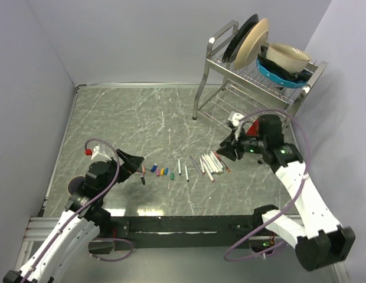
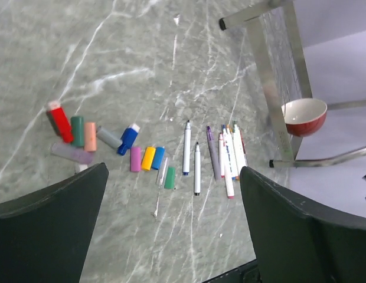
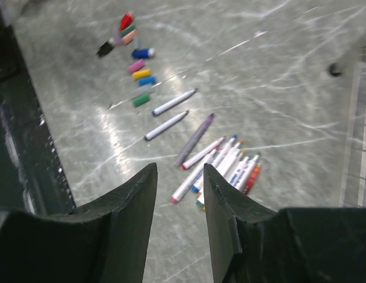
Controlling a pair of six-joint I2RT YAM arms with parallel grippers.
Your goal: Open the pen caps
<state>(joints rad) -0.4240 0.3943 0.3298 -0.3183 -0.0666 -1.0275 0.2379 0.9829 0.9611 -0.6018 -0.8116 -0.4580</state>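
Observation:
Several loose pen caps (image 1: 162, 171) lie in a row on the marble table, left of centre. In the left wrist view the pen caps (image 2: 141, 158) show red, green, pink, blue, yellow and grey. Two uncapped white pens (image 2: 192, 156) lie apart, right of the caps. A pile of white-barrelled pens (image 1: 211, 164) lies further right. My left gripper (image 2: 173, 177) hangs above the table near the caps, jaws wide open and empty. My right gripper (image 3: 180, 171) hovers over the pen pile (image 3: 230, 165), its jaws apart by a narrow gap with nothing between them.
A metal dish rack (image 1: 254, 76) with plates and bowls stands at the back right, its legs (image 1: 198, 106) on the table near the pens. A red bowl (image 2: 304, 115) sits on the rack's lower shelf. Walls close in the left, back and right sides.

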